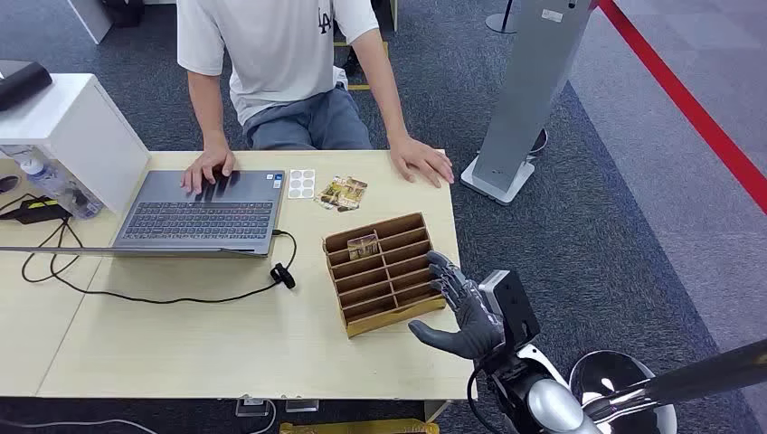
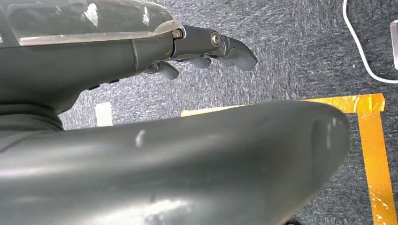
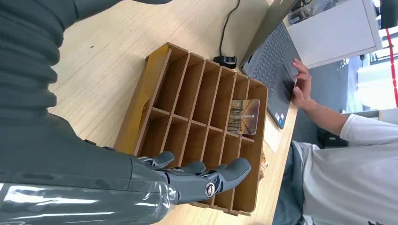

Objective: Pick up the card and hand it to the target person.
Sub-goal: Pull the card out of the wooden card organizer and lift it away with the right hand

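Right hand (image 1: pixel 463 316) is hovering at the near right corner of the wooden slotted card organizer (image 1: pixel 384 271), fingers spread, thumb out, holding nothing; fingertips are lying over the organizer's right edge. In the right wrist view the fingers (image 3: pixel 220 176) are stretching across the rim of the organizer (image 3: pixel 173 93).

Card (image 1: pixel 363 244) is standing in a far slot on the organizer's left side, tilted, well apart from the hand; also showing in the right wrist view (image 3: pixel 244 116).

Left hand (image 2: pixel 206 49) is hanging over grey carpet with yellow floor tape (image 2: pixel 375 140), fingers curling loosely; can't tell if it is closed or just relaxed, nothing seen in it.

Person in a white T-shirt (image 1: pixel 271 45) is sitting at the far side of the worktop (image 1: pixel 181 344), one hand (image 1: pixel 208 170) resting on the laptop (image 1: pixel 203 217), the other hand (image 1: pixel 421 161) lying flat on the worktop. Another printed card (image 1: pixel 341 193) and a white sticker sheet (image 1: pixel 301 183) are lying between laptop and person's flat hand. Black cable (image 1: pixel 163 294) is running in front of the laptop.
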